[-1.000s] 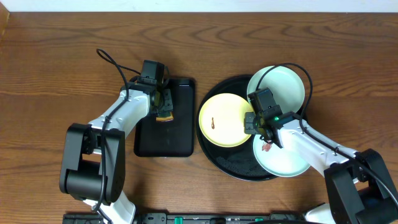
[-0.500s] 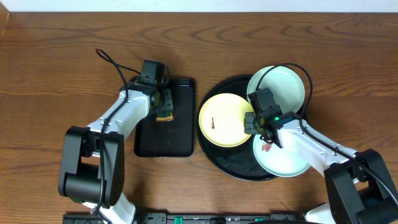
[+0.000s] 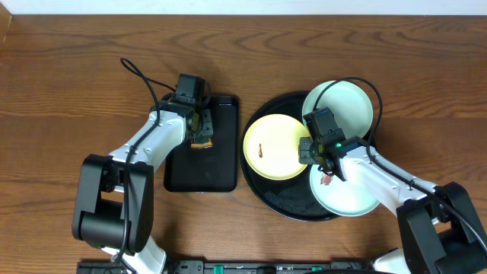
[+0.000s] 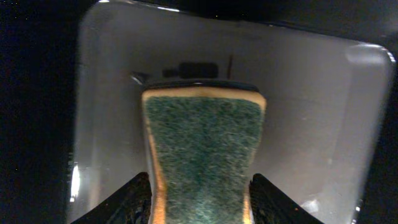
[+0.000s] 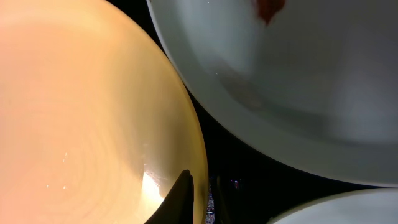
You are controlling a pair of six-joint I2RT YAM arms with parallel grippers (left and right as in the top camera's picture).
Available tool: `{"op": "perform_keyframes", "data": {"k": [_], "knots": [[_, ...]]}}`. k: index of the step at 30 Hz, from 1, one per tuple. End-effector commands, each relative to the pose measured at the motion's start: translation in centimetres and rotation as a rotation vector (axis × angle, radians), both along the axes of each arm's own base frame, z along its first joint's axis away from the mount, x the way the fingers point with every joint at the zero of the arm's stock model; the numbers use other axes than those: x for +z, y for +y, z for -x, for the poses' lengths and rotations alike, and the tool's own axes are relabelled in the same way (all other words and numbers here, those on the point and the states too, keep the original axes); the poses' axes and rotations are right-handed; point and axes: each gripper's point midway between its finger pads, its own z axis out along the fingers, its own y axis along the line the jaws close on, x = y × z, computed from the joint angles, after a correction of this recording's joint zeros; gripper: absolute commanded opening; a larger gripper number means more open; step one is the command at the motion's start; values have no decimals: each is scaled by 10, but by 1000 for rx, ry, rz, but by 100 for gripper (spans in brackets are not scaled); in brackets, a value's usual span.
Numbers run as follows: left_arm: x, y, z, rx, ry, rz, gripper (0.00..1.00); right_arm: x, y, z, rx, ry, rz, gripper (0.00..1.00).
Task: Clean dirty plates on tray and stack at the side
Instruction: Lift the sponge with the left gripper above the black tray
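Note:
On the round black tray lie three plates. The pale yellow plate carries a small brown smear. One mint plate lies at the back. The other mint plate lies at the front and bears a red smear. My right gripper is shut on the yellow plate's right rim, one finger on top and one beneath. My left gripper is part open around a green-faced sponge above the rectangular tray.
The rectangular black tray sits left of the round tray, under the left gripper. Bare wooden table surrounds both trays. Both arms reach in from the near edge, with cables looping above them.
The left arm has shifted very slightly. The right gripper and the plates have not moved.

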Motion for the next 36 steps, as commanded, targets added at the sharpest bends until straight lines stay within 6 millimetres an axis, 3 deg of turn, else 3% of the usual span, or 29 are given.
{"op": "perform_keyframes", "data": {"k": [1, 36], "knots": [[0, 5, 0, 6, -5, -34, 53, -5, -2, 3, 3, 13, 16, 11], [-9, 3, 5, 16, -5, -22, 52, -5, -2, 3, 3, 12, 15, 11]]}}
